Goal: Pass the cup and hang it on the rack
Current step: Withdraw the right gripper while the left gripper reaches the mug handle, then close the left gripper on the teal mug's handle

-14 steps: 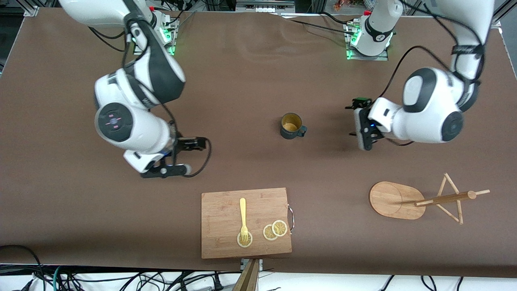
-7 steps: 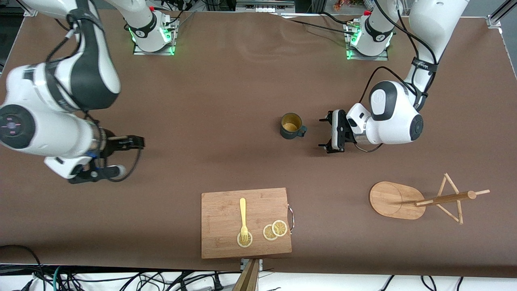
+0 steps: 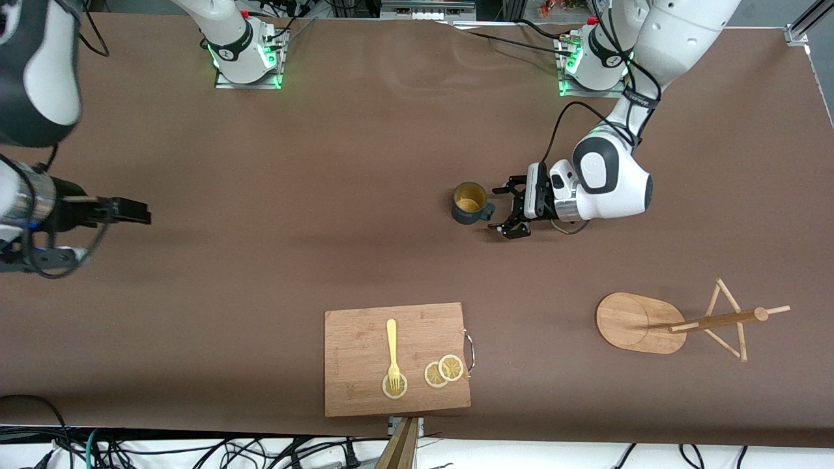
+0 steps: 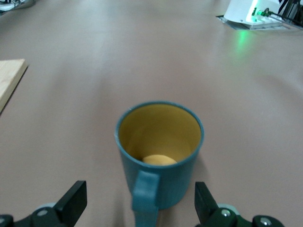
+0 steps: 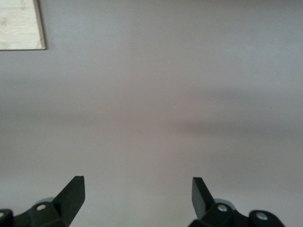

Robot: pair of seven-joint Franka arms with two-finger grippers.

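Observation:
The cup [image 3: 470, 202] stands upright at the middle of the table, teal with a yellow inside, its handle [image 3: 487, 210] turned toward the left arm's end. My left gripper [image 3: 500, 210] is low beside it, open, with its fingers on either side of the handle's end and not touching. In the left wrist view the cup [image 4: 160, 151] sits just ahead of my open left gripper [image 4: 138, 191]. The rack [image 3: 635, 322] stands at the left arm's end, nearer to the front camera than the cup. My right gripper [image 5: 137, 189] is open and empty over bare table at the right arm's end.
A wooden cutting board [image 3: 365, 384] with a metal handle lies near the table's front edge and carries a yellow fork [image 3: 391, 348] and lemon slices [image 3: 443, 371]. Its corner shows in both wrist views [image 4: 9, 80] [image 5: 21, 23].
My left gripper has moved in toward the cup and now stands open at its handle. My right arm has drawn away toward its end of the table.

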